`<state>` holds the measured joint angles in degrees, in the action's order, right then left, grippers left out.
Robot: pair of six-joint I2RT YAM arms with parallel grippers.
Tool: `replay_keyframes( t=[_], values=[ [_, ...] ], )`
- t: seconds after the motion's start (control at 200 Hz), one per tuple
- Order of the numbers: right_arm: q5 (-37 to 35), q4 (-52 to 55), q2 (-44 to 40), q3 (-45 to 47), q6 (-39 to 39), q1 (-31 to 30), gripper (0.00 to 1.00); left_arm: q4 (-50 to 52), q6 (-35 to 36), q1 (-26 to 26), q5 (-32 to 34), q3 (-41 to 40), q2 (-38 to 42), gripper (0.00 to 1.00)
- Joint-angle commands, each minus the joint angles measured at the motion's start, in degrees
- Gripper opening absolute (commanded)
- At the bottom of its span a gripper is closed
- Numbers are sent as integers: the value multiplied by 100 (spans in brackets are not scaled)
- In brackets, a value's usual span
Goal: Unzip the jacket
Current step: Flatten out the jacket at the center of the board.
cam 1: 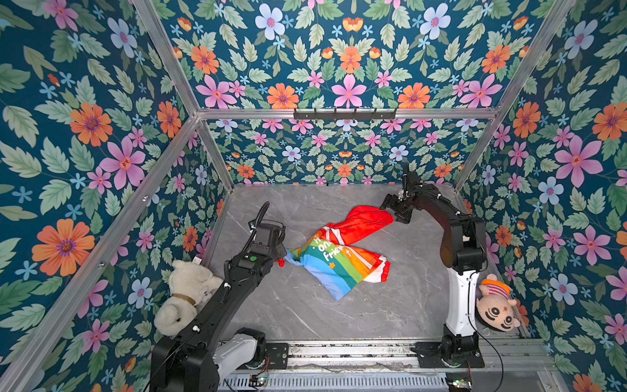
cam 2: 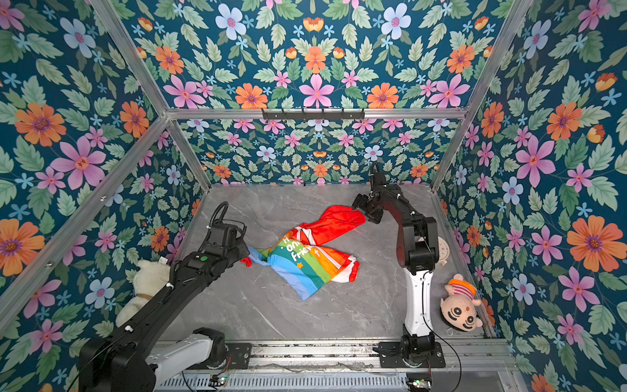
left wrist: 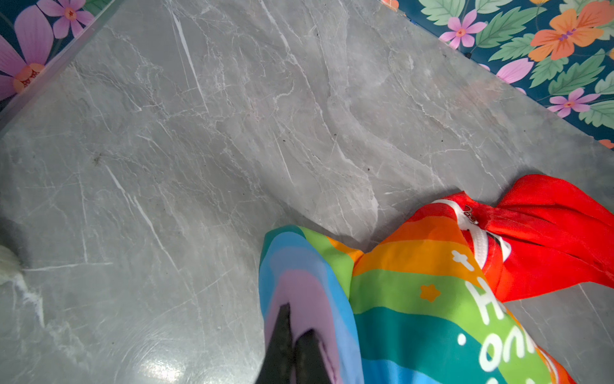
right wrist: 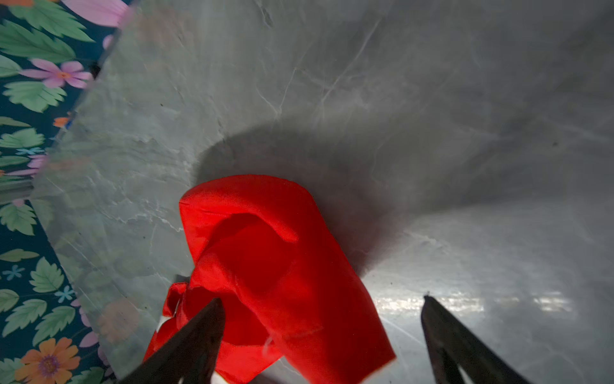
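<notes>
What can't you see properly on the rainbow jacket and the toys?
- White lettering on the crumpled rainbow-striped, red-hooded jacket: folds hide letters in both top views.
- White zipper: left wrist view shows a short stretch; folds cover the rest.
- Cream teddy bear: black left arm covers part, both top views.
- Pale round thing: behind right arm in a top view; unidentifiable.

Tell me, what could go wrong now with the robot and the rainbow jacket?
1. The right gripper is open over the red hood, so the jacket is held at one end only and may slide when tugged.
2. The left gripper pinches a twisted rainbow end; pulling could bunch the cloth more.
3. The zipper pull sits in folds by the hood, hard to catch.
</notes>
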<state>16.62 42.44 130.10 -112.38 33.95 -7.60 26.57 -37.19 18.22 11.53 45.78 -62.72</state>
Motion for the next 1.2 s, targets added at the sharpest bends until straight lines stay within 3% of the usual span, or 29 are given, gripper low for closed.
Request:
replay_keyframes(
  t=[0.0,0.205,0.48,0.625,0.78,0.975,1.195],
  values=[
    [217,856,468,-744,-498,-9,90,-114,54,-3,-62,1,6,0],
    [728,1575,1173,-1938,-951,-12,89,-108,79,-9,-67,-8,10,0],
    [1238,1971,1478,-2325,-1329,-57,87,-139,78,-9,-105,-32,-33,0],
    [1448,1998,1517,-2319,-1429,-127,80,-149,73,-6,-130,-33,-79,0],
    [1508,2012,1506,-2316,-1408,-172,64,-161,63,-5,-147,-43,-69,0],
    [1685,1891,1302,-2151,-1301,-208,33,-152,68,-6,-150,-36,-55,0],
    [1704,1324,356,-1581,-1097,-215,0,-93,72,-5,-91,1,15,0]
  ],
)
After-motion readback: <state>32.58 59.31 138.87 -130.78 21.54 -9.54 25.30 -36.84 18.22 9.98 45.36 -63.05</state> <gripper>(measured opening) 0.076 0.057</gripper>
